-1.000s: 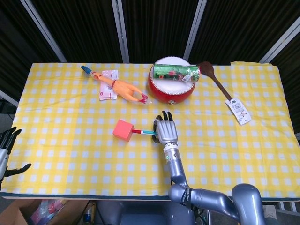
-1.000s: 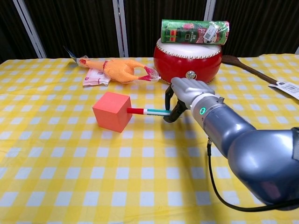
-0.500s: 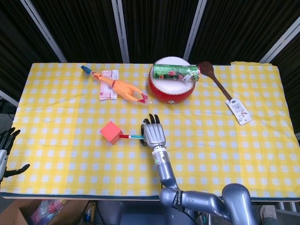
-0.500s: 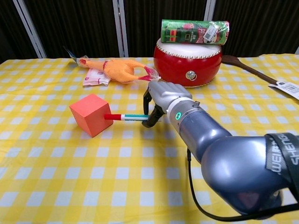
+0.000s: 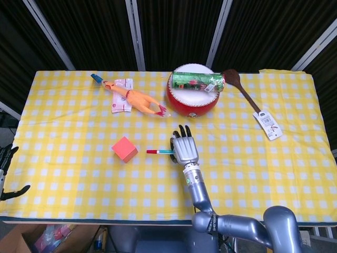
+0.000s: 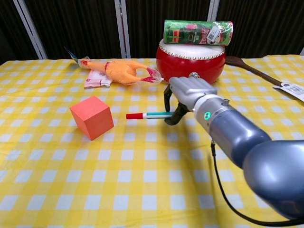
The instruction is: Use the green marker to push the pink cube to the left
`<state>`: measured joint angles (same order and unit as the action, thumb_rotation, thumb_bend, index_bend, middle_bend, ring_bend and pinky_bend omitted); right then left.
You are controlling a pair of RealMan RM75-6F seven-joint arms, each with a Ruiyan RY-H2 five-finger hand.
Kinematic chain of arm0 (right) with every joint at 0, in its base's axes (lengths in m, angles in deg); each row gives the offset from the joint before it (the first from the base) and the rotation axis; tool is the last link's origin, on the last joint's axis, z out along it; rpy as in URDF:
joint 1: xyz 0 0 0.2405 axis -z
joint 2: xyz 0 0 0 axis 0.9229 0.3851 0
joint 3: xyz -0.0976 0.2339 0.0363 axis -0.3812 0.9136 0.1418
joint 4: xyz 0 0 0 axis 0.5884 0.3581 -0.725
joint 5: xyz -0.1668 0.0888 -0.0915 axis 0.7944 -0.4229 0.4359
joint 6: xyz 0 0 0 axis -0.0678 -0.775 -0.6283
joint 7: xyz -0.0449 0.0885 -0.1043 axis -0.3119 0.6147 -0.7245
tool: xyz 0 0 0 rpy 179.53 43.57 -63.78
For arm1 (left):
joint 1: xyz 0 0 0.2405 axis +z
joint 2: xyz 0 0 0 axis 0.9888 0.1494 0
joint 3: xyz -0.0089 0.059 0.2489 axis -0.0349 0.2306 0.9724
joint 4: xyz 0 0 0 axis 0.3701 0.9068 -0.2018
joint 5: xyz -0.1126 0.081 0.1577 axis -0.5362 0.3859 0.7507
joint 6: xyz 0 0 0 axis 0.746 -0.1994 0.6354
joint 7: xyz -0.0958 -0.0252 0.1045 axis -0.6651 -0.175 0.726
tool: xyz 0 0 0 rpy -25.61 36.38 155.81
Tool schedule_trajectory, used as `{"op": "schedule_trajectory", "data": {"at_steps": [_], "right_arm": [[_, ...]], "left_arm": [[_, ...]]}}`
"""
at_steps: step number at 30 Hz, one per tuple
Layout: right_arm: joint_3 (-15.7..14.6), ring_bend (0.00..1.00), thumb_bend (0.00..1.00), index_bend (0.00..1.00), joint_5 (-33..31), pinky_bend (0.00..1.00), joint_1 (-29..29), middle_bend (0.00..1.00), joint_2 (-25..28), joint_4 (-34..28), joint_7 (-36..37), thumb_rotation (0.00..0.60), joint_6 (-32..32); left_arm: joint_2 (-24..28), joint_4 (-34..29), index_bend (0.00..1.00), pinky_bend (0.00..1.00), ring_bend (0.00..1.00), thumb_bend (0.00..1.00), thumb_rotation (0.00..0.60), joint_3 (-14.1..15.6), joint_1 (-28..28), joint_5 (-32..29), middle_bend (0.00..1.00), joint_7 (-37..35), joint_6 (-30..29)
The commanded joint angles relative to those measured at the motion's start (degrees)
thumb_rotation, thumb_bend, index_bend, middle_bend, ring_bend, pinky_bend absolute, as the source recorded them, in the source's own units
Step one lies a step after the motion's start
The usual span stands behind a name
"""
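The pink cube sits on the yellow checked cloth, left of centre. My right hand grips the green marker, which points left with its red cap towards the cube. A small gap separates the red tip from the cube's right face. My left hand hangs off the table's left edge at the lower left of the head view, fingers spread, holding nothing.
A red drum with a green can on top stands behind my right hand. A rubber chicken lies on a packet at the back left. A wooden spoon lies at the back right.
My right hand pushed the cube leftwards with the marker, then drew back to the right. The marker tip now stands clear of the cube, which stays at its new left position.
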<state>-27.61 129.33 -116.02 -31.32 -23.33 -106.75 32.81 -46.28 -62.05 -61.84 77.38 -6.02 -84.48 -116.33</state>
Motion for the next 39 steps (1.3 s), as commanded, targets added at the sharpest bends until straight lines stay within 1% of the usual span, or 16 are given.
{"op": "schedule_trajectory", "data": {"at_steps": [1,3,6,9,12,15,18,22,28,30,34,36,39], "right_arm": [[-2.9,0.05,0.41,0.66,2.3,0.06,4.0,0.27,7.0,-5.9,0.1,0.600,1.8],[-3.7,0.05,0.41,0.66,2.9,0.06,5.3,0.27,9.9,-7.7,0.2,0.600,2.0],[-5.2,0.05,0.41,0.66,4.3,0.06,7.5,0.27,15.8,-10.6,1.5,0.600,1.7],[-6.2,0.05,0.41,0.66,5.6,0.06,9.3,0.27,20.4,-11.7,3.8,0.600,0.9],[-6.9,0.05,0.41,0.66,6.6,0.06,10.5,0.27,23.5,-11.1,6.2,0.600,-0.4],[-7.5,0.05,0.41,0.66,6.9,0.06,11.4,0.27,25.7,-8.9,8.7,0.600,-2.1],[-7.7,0.05,0.41,0.66,7.0,0.06,11.7,0.27,26.9,-6.2,10.4,0.600,-3.9],[-7.7,0.05,0.41,0.66,6.8,0.06,11.9,0.27,27.0,-3.6,12.6,0.600,-5.5],[-7.6,0.05,0.41,0.66,6.0,0.06,12.0,0.27,25.6,1.0,14.4,0.600,-7.1],[-7.6,0.05,0.41,0.64,6.0,0.06,12.1,0.27,25.2,1.6,14.7,0.600,-7.4],[-8.3,0.05,0.41,0.53,6.2,0.06,12.3,0.27,24.7,1.9,14.7,0.600,-8.1],[-8.5,0.04,0.41,0.46,6.1,0.06,12.4,0.26,24.5,1.5,14.4,0.600,-8.2],[-8.8,0.01,0.41,0.34,6.1,0.04,12.6,0.22,24.6,0.3,13.8,0.600,-8.2]], "left_arm": [[0.0,0.0,0.00,0.00,0.00,0.03,0.600,0.0,0.0,0.1,0.00,0.3,0.0],[-0.1,0.0,0.00,0.00,0.00,0.03,0.600,0.1,0.0,0.2,0.00,0.7,0.0],[-0.5,0.1,0.00,0.00,0.00,0.03,0.600,0.2,-0.1,0.4,0.00,1.7,0.1],[-0.8,-0.1,0.00,0.00,0.00,0.03,0.600,0.2,-0.2,0.5,0.00,2.6,0.1],[-1.1,-0.2,0.00,0.00,0.00,0.03,0.600,0.3,-0.3,0.7,0.00,3.2,0.0],[-1.4,-0.2,0.00,0.00,0.00,0.03,0.600,0.3,-0.4,0.7,0.00,3.7,0.1],[-1.5,-0.3,0.00,0.00,0.00,0.03,0.600,0.1,-0.5,0.6,0.00,4.1,0.3],[-1.6,-0.4,0.00,0.00,0.00,0.03,0.600,0.1,-0.6,0.8,0.00,4.3,0.3],[-1.8,-0.4,0.00,0.00,0.00,0.03,0.600,0.1,-0.9,1.0,0.00,4.7,0.6],[-1.8,-0.4,0.00,0.00,0.00,0.03,0.600,0.1,-0.9,1.0,0.00,4.6,0.6],[-1.7,-0.3,0.00,0.00,0.00,0.03,0.600,0.1,-0.9,0.7,0.00,4.4,0.8],[-1.7,-0.3,0.00,0.00,0.00,0.03,0.600,0.1,-0.9,0.7,0.00,4.4,0.8],[-1.7,-0.4,0.00,0.00,0.00,0.03,0.600,0.2,-0.8,0.9,0.00,4.5,0.6]]}}
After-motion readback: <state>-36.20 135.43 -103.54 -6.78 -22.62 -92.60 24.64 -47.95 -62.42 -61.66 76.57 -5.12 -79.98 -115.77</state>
